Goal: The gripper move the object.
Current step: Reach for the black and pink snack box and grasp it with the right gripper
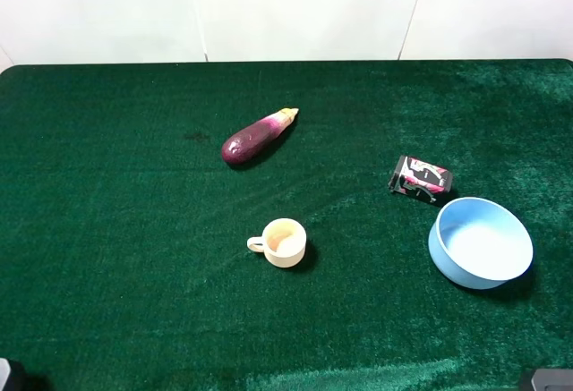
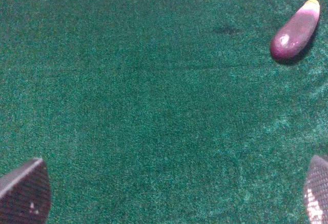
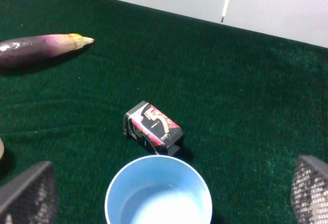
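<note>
Currently the black box (image 1: 421,178) with pink and white markings is seen lying just beside the blue bowl (image 1: 445,262), on its far side, ungripped. The right gripper (image 3: 169,193) is held on the bowl's near side, fingers spread wide apart. The left gripper (image 2: 171,193) is likewise spread wide, well apart from the bowl. A cream cup (image 1: 285,242) and a purple eggplant (image 1: 258,136) are noted left of the bowl.

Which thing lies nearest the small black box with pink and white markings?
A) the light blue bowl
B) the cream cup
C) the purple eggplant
A: the exterior high view shows the black box right by the rim of the light blue bowl, with the eggplant and the cream cup much farther off.
</note>
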`<state>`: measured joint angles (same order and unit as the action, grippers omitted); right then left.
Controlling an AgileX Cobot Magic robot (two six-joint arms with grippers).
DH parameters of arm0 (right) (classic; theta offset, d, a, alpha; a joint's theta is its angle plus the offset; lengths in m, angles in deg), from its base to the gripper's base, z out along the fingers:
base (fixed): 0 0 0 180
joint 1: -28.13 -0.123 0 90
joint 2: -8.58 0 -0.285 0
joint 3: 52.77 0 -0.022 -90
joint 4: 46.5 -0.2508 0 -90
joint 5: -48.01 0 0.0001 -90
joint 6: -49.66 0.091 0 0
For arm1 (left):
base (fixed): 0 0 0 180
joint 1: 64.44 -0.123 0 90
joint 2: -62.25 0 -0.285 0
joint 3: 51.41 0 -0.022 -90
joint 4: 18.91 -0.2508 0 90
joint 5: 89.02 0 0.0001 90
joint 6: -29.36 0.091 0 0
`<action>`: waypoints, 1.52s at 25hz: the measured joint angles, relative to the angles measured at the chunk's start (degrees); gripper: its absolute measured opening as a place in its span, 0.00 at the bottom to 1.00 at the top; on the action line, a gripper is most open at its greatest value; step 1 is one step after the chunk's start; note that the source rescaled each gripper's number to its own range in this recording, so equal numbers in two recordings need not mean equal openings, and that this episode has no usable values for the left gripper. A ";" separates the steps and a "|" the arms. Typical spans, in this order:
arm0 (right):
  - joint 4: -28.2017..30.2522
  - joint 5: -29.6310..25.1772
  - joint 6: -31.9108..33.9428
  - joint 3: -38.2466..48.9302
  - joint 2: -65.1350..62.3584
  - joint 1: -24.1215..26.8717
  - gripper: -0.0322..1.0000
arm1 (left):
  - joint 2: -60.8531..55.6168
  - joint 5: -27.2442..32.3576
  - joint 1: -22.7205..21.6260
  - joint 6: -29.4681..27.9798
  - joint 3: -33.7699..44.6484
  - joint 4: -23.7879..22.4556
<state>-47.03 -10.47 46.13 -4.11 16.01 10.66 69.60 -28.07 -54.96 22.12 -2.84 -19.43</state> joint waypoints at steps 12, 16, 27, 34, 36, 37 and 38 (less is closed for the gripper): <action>0.00 0.00 0.00 0.00 0.00 0.00 1.00 | 0.00 0.00 0.00 0.00 0.00 0.00; 0.00 0.00 0.00 0.00 0.00 0.00 1.00 | 0.00 0.00 0.00 0.00 0.00 0.00; 0.00 0.00 0.00 0.00 0.00 0.00 1.00 | 0.00 0.00 0.00 0.00 0.00 0.00; 0.00 0.00 0.00 0.00 0.00 0.00 1.00 | 0.00 0.00 0.00 0.00 0.00 0.00; 0.00 0.00 0.00 0.00 0.00 0.00 1.00 | 0.00 0.00 0.00 0.00 0.00 0.00; 0.00 0.00 0.00 0.00 0.00 0.00 1.00 | 0.00 0.00 0.00 0.00 0.00 0.00; 0.00 0.00 0.00 0.00 0.47 0.00 1.00 | 0.00 0.00 0.00 0.00 0.00 0.00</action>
<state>-47.03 -10.47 46.13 -4.11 16.48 10.66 69.60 -28.07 -54.96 22.12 -2.84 -19.43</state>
